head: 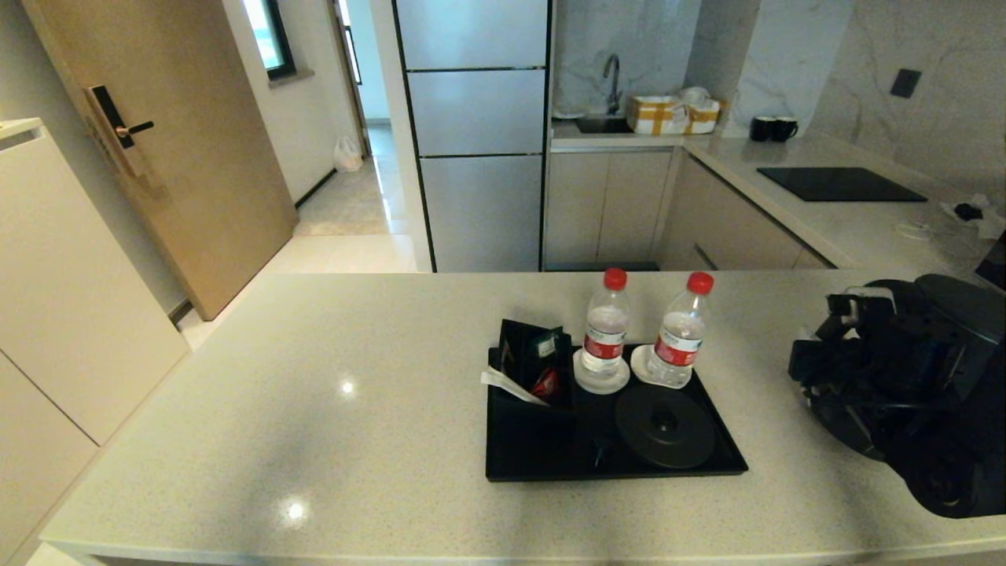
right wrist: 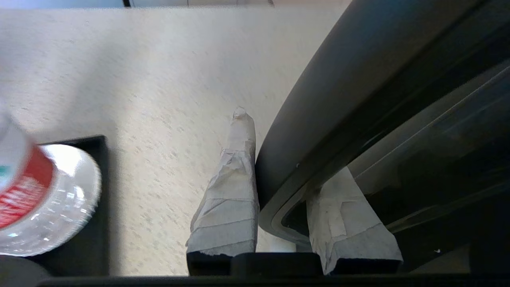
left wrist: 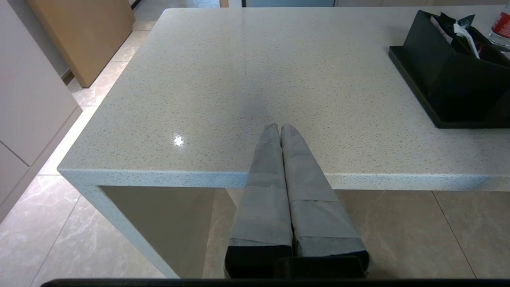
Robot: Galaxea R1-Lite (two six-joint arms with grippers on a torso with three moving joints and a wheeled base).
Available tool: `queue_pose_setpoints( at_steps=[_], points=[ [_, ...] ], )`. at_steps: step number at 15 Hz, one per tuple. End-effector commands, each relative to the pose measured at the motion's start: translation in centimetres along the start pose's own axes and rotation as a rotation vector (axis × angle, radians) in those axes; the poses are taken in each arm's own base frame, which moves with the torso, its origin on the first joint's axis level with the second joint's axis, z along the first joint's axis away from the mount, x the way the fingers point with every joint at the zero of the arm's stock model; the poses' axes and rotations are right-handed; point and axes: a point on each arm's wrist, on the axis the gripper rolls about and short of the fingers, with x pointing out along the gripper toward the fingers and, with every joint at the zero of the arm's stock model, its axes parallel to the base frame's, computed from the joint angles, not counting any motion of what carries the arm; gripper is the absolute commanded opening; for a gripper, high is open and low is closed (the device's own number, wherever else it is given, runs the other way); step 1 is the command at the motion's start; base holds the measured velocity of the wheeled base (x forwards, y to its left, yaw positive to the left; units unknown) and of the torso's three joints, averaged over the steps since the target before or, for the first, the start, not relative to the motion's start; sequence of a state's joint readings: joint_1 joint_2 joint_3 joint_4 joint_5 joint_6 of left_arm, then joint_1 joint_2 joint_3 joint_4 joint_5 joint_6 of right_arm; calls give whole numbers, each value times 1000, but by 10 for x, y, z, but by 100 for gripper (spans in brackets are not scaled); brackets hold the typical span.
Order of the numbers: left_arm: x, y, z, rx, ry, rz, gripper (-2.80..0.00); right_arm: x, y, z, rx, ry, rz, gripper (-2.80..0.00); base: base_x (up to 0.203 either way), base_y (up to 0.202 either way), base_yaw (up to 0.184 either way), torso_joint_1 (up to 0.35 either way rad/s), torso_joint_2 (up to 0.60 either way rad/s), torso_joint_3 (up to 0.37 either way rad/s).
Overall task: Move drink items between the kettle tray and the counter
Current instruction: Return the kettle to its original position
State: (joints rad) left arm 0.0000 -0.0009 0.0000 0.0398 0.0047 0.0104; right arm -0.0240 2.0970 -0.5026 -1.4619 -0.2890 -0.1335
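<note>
The left gripper [left wrist: 280,128] hangs at the near edge of the table [left wrist: 223,91], its two grey-wrapped fingers [left wrist: 266,187] pressed together with no gap, tips just over the pale speckled top and holding nothing. At the far corner of the view the black tray [left wrist: 418,93] lies flat on the table, well apart from the gripper. A black sachet box [left wrist: 446,79] stands on it with packets and a white strip poking out. A sliver of red-labelled bottle [left wrist: 501,26] shows beyond it, probably on the tray. Pale floor tiles [left wrist: 79,243] lie below.
</note>
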Motion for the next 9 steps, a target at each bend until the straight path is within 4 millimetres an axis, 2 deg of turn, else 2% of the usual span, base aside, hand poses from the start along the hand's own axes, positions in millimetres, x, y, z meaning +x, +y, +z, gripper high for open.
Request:
queue_pose_setpoints(
  at_steps=[1, 5, 9],
  points=[
    [0, 0, 0, 0, 1, 0, -280, -2, 0, 14, -26, -52, -4, -280, 0, 0, 0, 0, 0, 0],
    [0, 0, 0, 0, 0, 0, -280, -19, 9, 37, -44, -81, 44, -280, 0, 0, 0, 0, 0, 0],
    [0, 0, 0, 0, 1, 0, -280, -41, 44, 46, -63, -81, 135, -280, 0, 0, 0, 0, 0, 0]
  ],
)
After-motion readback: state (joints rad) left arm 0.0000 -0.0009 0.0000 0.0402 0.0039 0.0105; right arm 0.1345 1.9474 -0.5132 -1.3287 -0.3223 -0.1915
